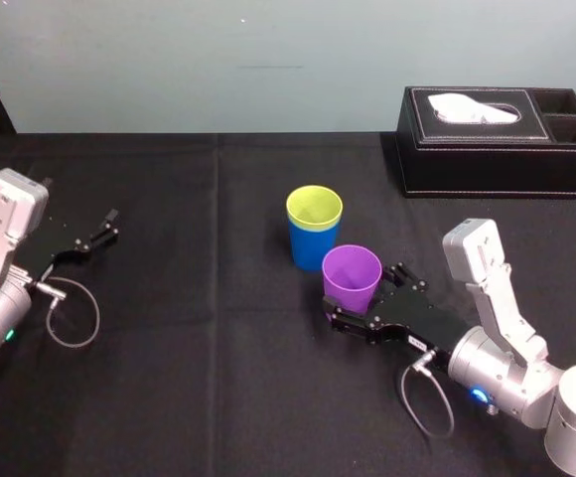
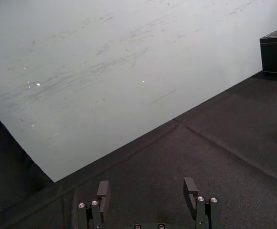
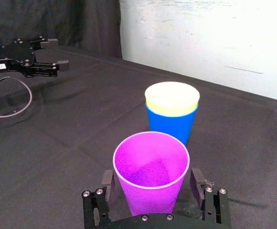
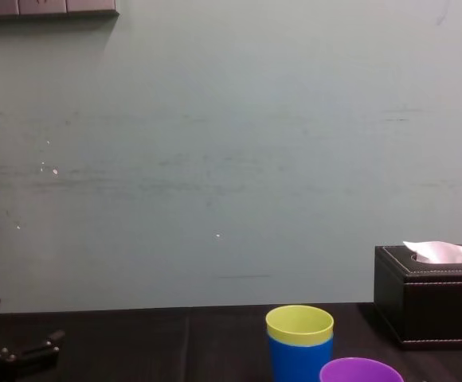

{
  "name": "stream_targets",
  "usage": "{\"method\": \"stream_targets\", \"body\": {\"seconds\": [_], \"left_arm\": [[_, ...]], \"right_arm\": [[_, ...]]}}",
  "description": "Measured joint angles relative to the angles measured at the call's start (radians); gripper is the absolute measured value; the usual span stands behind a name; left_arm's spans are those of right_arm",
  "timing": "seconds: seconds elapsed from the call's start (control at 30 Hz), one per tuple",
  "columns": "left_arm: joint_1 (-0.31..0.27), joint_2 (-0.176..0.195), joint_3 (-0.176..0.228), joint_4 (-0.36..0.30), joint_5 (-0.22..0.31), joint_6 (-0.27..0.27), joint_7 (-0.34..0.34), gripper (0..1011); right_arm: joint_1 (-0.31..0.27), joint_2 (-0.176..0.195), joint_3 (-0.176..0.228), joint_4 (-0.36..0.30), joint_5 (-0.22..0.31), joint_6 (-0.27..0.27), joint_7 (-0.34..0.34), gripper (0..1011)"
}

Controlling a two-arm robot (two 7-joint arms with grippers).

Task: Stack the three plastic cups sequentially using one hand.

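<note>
**Q:** How many cups are in front of you, and which way do they point?

**A:** 3 cups, 1 of each colour. All stand upright on the black table [image 1: 169,378], long axis vertical, wide mouths facing up. The yellow-green cup [image 1: 314,209] sits nested inside the blue cup [image 1: 313,250], so just its rim band rises above the blue one. That makes 1 stack of 2 near the table's middle. The purple cup [image 1: 352,275] stands alone, just beside the stack, nearer you and slightly to its right.

**Q:** What is your working hand doing?

**A:** Your right gripper [image 1: 367,295] lies low on the table, its 2 fingers [image 3: 108,180] straddling the purple cup's lower half. The jaws are spread, with a thin gap showing on each side of the cup.

**Q:** And the other arm?

**A:** Your left gripper [image 1: 99,234] rests at the table's far left, jaws apart, holding nothing. 1 black tissue box [image 1: 497,149] sits at the back right.
</note>
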Motion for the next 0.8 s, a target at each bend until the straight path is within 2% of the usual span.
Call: {"method": "stream_targets", "body": {"seconds": [0.5, 0.8], "left_arm": [[0.0, 0.0, 0.0, 0.0, 0.0, 0.0, 0.0, 1011], [0.0, 0.0, 0.0, 0.0, 0.0, 0.0, 0.0, 1011]], "right_arm": [[0.006, -0.008, -0.003, 0.007, -0.011, 0.006, -0.002, 994], [0.005, -0.007, -0.002, 0.005, -0.009, 0.006, -0.002, 788]]}}
